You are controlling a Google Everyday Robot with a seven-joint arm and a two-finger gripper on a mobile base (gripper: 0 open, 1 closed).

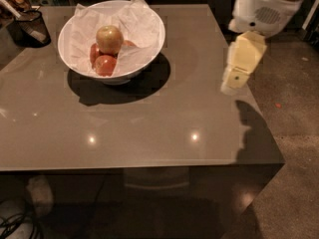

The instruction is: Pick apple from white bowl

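The apple (109,39) is round and pale golden with a reddish blush. It sits on top of smaller red apples (104,64) in the white bowl (160,34), which is lined with crumpled white paper and stands on the back left of the brown table (149,123). My gripper (232,82), cream-coloured on a white arm (264,9), hangs over the table's right edge. It is well to the right of the bowl, apart from it, and holds nothing I can see.
A small dark mesh cup (29,29) with items in it stands at the table's far left corner, beside the bowl. The floor (294,133) lies to the right of the table. Cables (15,223) lie on the floor at the lower left.
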